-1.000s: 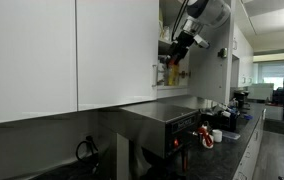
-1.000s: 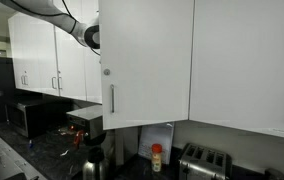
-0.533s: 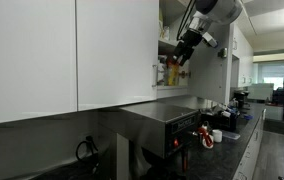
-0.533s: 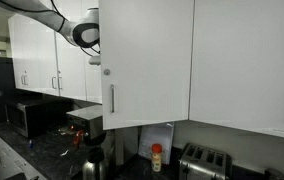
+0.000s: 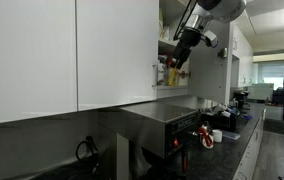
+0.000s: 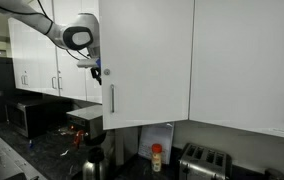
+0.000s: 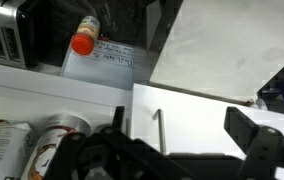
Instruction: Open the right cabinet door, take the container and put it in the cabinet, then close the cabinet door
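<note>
The right cabinet door (image 6: 147, 65) stands swung open, its silver bar handle (image 6: 111, 98) near its left edge. My gripper (image 6: 97, 70) hangs open and empty just left of that edge, above the handle. In an exterior view the gripper (image 5: 181, 55) is in front of the open cabinet (image 5: 168, 60). The wrist view shows the door (image 7: 197, 120) and handle (image 7: 160, 130) between my spread fingers (image 7: 246, 130), gripper (image 7: 182, 140). The container (image 7: 54, 140), a labelled jar with a pale lid, appears to stand on the cabinet shelf at lower left.
Yellow and red items (image 5: 172, 72) sit on the cabinet shelf. Below on the dark counter are a red-capped bottle (image 6: 157, 157), a toaster (image 6: 202, 160) and a steel appliance (image 5: 162, 125). More white doors (image 6: 42, 60) run along the wall.
The arm has moved a little sideways at the cabinet opening; the gripper is at the open door's left edge. Jaws stayed open.
</note>
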